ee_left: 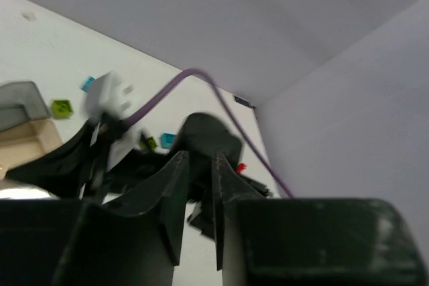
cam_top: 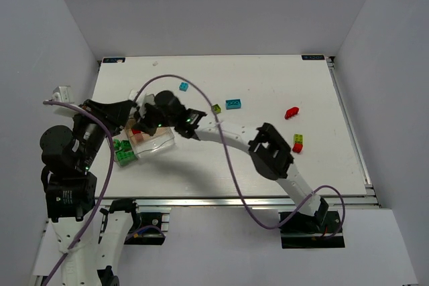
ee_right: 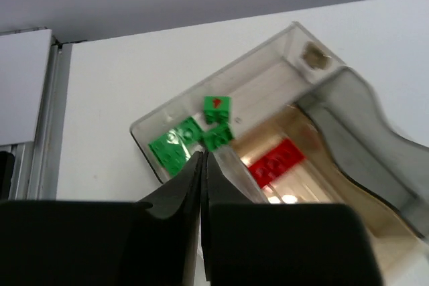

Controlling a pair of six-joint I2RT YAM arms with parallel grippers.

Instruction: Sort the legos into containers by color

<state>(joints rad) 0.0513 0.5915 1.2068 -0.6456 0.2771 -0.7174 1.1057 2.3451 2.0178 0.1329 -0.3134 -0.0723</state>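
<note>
Red brick [ee_right: 276,163] lies diagonally in tan tray (greens [ee_right: 175,149] in clear one beside it); right gripper [ee_right: 203,155] clenched, empty.

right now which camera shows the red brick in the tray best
The right wrist view: the red brick lies in full view inside the tan tray, next to the clear tray with the green bricks. The top view shows only a sliver of it, the rest hidden. The left wrist view does not show it.
</note>
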